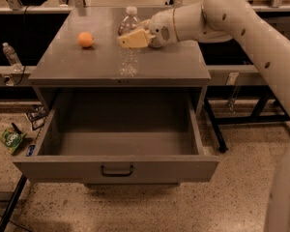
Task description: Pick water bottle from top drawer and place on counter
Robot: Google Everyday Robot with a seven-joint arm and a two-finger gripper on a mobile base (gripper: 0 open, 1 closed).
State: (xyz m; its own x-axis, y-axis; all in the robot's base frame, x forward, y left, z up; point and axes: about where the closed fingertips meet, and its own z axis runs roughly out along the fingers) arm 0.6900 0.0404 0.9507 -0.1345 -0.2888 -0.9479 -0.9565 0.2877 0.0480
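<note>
I am reading the gripper (130, 37) as clamped shut on the water bottle (130, 21), tan fingers (136, 39) gripping its middle and holding it upright over the counter (179, 64). An orange (85, 39) is lying to the left of the bottle, well apart from the gripper. The top drawer (116, 168) is standing open below the gripper

A lab-like workroom: speckled hard floor (232, 197); metal-framed benches (253, 119) behind; a robot's gripper (135, 38) clasps the water bottle (129, 22) over the grey counter (174, 62).
</note>
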